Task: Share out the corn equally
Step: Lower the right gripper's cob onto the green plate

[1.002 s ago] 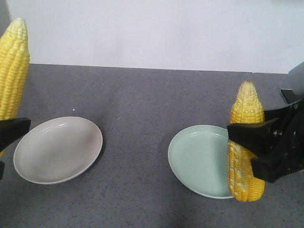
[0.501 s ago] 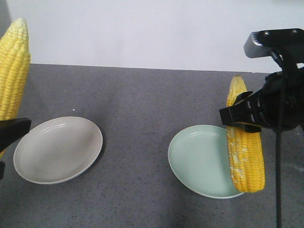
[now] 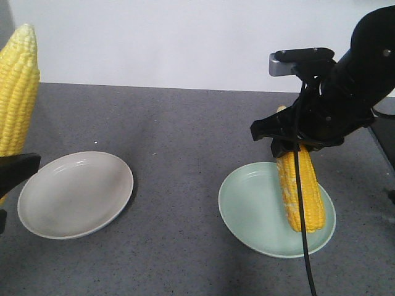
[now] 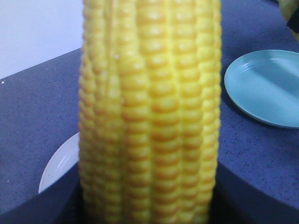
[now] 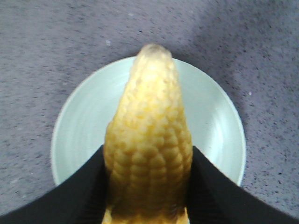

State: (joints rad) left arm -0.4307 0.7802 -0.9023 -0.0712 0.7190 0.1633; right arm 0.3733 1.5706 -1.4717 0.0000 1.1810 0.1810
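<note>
Nearest the front camera, a round, glossy pale-green plate [image 3: 259,213] lies on the speckled dark-grey tabletop [image 3: 179,135]. Over its right half hangs a tapered yellow cob of corn with pale whitish kernels [image 3: 300,191], tilted, clamped between the black fingers of the right gripper [image 5: 148,186]. To the left sits a smooth, round beige plate [image 3: 75,194]. Above that plate's left edge, the left gripper [image 3: 9,176] grips a second bright yellow cob with even, bumpy kernel rows [image 3: 17,92], held upright. A plain white wall [image 3: 185,37] stands farthest back.
</note>
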